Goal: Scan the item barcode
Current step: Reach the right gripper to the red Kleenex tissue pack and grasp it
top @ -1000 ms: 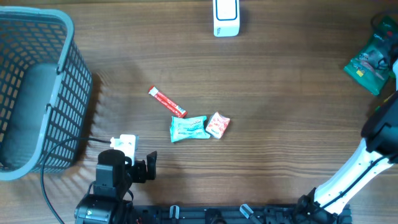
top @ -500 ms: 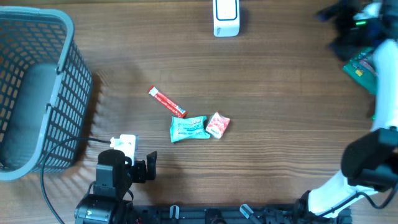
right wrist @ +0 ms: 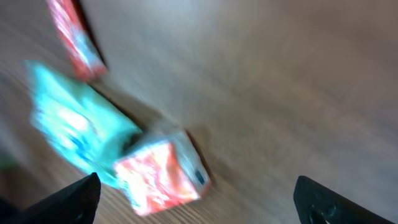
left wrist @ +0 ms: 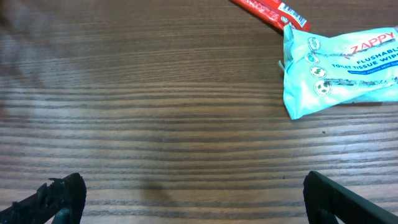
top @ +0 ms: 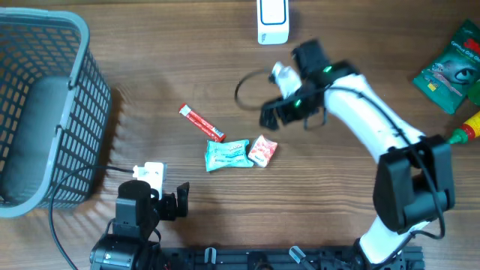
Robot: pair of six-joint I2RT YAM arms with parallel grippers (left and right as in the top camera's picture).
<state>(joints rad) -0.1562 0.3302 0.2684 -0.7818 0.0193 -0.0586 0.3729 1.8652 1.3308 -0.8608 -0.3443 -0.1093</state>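
Right now: approach phase, nothing picked yet. R arm is stretched out over mid-table, and the right gripper hangs just above and beyond the item cluster with its jaws spread wide and nothing between them. R wrist view is smeared, prob. arm in motion; its fingers frame the orange-red packet with the teal wipes pack beside it.

Items lie close together near table centre: red stick sachet, teal wipes pack and orange-red packet, the last two touching or nearly so. Which one is "the item" I can't tell for sure; the packet looks likeliest, being nearest the R jaws.

The left gripper is parked low at the near edge, fully spread, holding nothing, wipes pack at top right of its view.

The white scanner unit sits at the far edge, well apart from the items. Basket far L, green pouch far R.

Next, my guess: drop over the packet, close on it w/o dragging the wipes pack, lift, then turn the barcode side toward the scanner. Barcode face not visible from here.
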